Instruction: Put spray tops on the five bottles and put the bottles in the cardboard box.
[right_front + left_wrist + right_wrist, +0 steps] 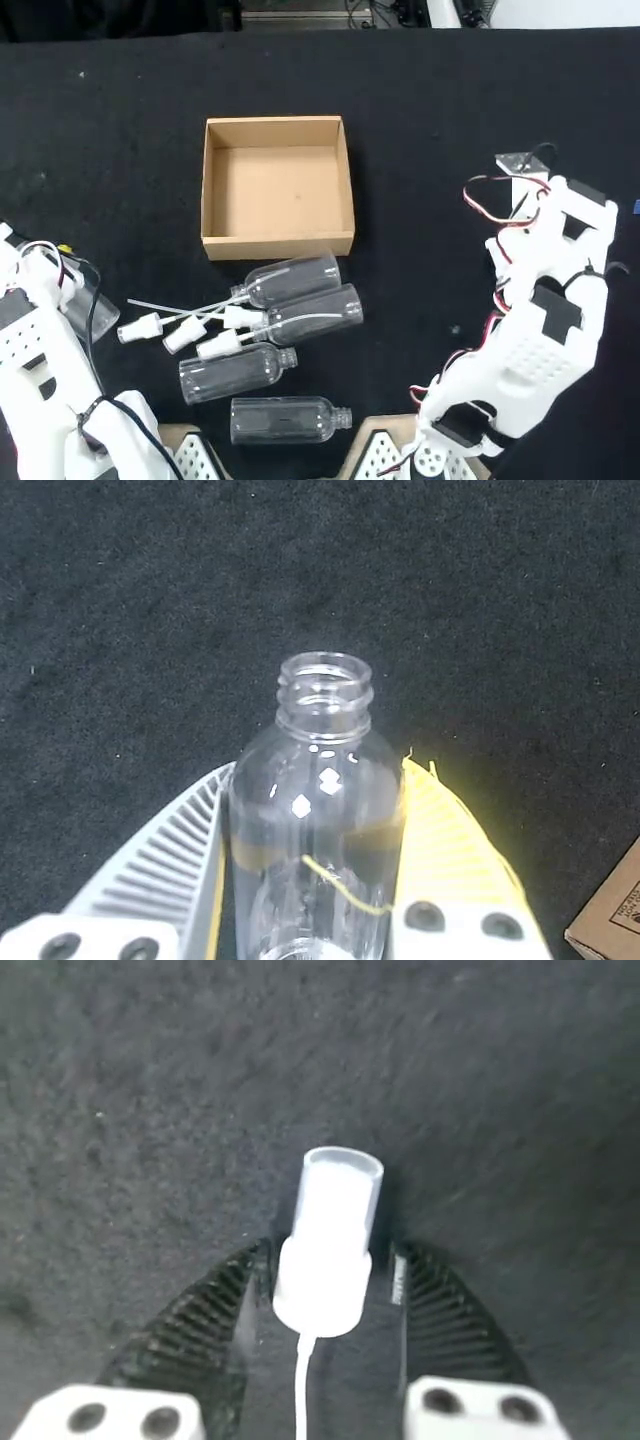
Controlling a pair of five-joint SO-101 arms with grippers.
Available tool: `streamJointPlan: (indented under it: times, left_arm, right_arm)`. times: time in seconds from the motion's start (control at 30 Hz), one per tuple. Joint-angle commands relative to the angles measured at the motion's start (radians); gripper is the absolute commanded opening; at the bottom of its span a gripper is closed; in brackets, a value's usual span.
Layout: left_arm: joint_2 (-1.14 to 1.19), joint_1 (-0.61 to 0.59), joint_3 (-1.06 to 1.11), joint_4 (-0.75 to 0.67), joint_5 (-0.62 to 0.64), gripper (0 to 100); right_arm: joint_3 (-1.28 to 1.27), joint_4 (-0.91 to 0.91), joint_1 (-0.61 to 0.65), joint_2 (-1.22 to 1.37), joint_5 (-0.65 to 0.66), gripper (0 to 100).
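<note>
Left gripper (318, 780) pinching open-necked bottle (320, 820), neck jutting past its tips | right gripper (328, 1260) closing on spray top (335, 1210), cap end forward | cardboard box (278, 245) and four loose bottles (315, 312) lie between both grippers.

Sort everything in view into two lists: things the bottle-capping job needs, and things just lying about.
Needed: cardboard box; bottle in left fingers; spray top between right fingers; four bottles lying near the box; loose spray tops beside them.
Lying about: black table cover; cables at the far edge.
</note>
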State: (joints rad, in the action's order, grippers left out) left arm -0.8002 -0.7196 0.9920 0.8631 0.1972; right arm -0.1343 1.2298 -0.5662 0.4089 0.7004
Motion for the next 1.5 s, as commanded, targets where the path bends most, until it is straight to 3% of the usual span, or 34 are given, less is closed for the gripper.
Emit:
streamJointPlan:
  times: [0.0, 0.13, 0.33, 0.57, 0.73, 0.9, 1.13, 1.23, 1.47]
  left_arm:
    - [-0.029, -0.007, -0.012, -0.021, 0.002, 3]
    - [-0.032, -0.002, -0.001, -0.020, 0.002, 3]
    - [-0.167, 0.025, 0.056, -0.020, 0.002, 3]
    - [-0.537, 0.143, 0.226, -0.029, -0.003, 3]
    - [-0.786, 0.237, 0.335, -0.029, -0.106, 3]
    - [-1.026, 0.320, 0.452, -0.029, -0.143, 3]
    - [-1.023, 0.433, 0.456, -0.032, -0.141, 3]
    - [-1.026, 0.498, 0.467, -0.140, -0.141, 3]
    - [-1.025, 0.519, 0.573, -0.585, -0.141, 3]
  right_arm:
    - [0.038, -0.017, -0.002, 0.001, 0.034, 0.8]
    - [0.035, -0.014, -0.002, -0.067, 0.037, 1.0]
    - [0.038, 0.135, 0.063, -0.297, 0.031, 1.0]
    - [0.042, 0.183, 0.261, -0.610, -0.209, 1.0]
    - [0.045, 0.173, 0.471, -0.819, -0.423, 1.0]
    - [0.054, 0.026, 0.721, -0.964, -0.571, 1.1]
    - [0.048, -0.301, 0.973, -1.027, -0.667, 1.1]
    - [0.048, -0.417, 1.033, -1.027, -0.683, 1.1]
    - [0.047, -0.669, 1.056, -1.029, -0.683, 1.1]
